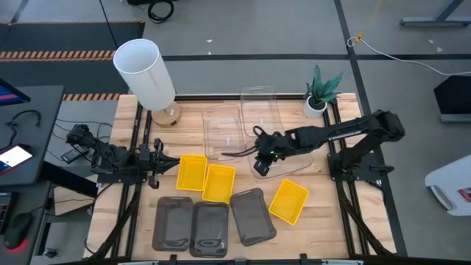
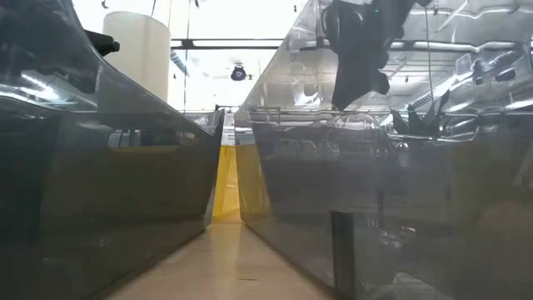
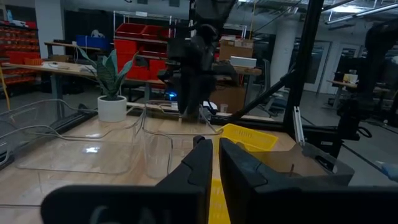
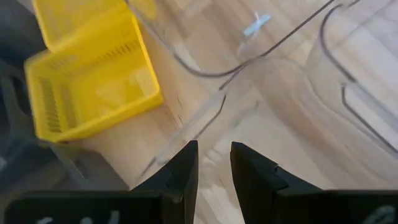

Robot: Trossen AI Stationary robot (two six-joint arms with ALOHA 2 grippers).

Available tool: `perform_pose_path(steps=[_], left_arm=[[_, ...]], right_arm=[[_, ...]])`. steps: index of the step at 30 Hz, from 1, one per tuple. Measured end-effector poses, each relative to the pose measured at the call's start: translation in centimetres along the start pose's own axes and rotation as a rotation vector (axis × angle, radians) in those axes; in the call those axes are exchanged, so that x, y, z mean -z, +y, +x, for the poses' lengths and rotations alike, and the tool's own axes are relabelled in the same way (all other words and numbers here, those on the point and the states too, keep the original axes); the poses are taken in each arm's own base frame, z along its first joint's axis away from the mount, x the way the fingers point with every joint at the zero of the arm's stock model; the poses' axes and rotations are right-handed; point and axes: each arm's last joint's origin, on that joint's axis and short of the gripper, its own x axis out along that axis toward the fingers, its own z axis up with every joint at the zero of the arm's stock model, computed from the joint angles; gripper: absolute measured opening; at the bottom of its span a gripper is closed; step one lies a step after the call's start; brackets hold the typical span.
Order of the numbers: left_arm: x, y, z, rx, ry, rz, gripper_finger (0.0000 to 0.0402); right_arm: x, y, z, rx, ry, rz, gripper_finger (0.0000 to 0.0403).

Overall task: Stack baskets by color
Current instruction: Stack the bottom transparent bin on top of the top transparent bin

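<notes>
Grey row: three dark grey shallow plastic baskets (image 1: 210, 228) lie side by side along the near edge of the wooden table (image 1: 331, 221), not stacked. The rightmost one is turned a little.
Yellow pair: two bright yellow rectangular plastic baskets (image 1: 191, 171) sit just behind the grey row, touching and slightly overlapping each other.
Lone yellow: a third yellow basket (image 1: 288, 200) lies tilted beside the rightmost grey one, well apart from the pair.
My left gripper (image 1: 162, 163): it is held raised on the left side of the table, just beside the yellow pair. In my left wrist view its fingers (image 3: 202, 163) are almost together with nothing between them.
My right gripper (image 1: 261, 163): it is over mid-table, at the near edge of a clear rectangular plastic basket (image 1: 291, 158). My fingers (image 4: 186, 168) stand narrowly apart, and I see the clear rim just ahead of the tips, not pinched.
Other clear baskets: two more clear trays (image 1: 223, 131) lie farther back, side by side and overlapping at their edges.
Far edge: a tall white cylinder (image 1: 143, 73) stands at the far left and a small potted green plant (image 1: 320, 94) at the far right.
</notes>
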Motion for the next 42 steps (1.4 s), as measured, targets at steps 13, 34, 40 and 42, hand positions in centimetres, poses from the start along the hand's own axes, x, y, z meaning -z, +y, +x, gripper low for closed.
perform_pose_path(steps=[13, 34, 40, 42], left_arm=[[0.0, 0.0, 0.0, 0.0, 0.0, 0.001, 0.0032], [0.0, 0.0, 0.0, 0.0, 0.0, 0.0, 0.0034], [0.0, 0.0, 0.0, 0.0, 0.0, 0.001, 0.0032], [0.0, 0.0, 0.0, 0.0, 0.001, 0.001, 0.0029]], right_arm=[[-2.5, 4.0, 2.6, 0.112, 0.198, 0.029, 0.0191], [-1.9, 4.8, 9.0, 0.232, 0.411, 0.016, 0.0145], [-2.1, 4.5, 8.7, 0.23, 0.418, 0.077, 0.0066], [-2.0, 4.3, 8.6, 0.242, 0.442, 0.079, 0.0037]])
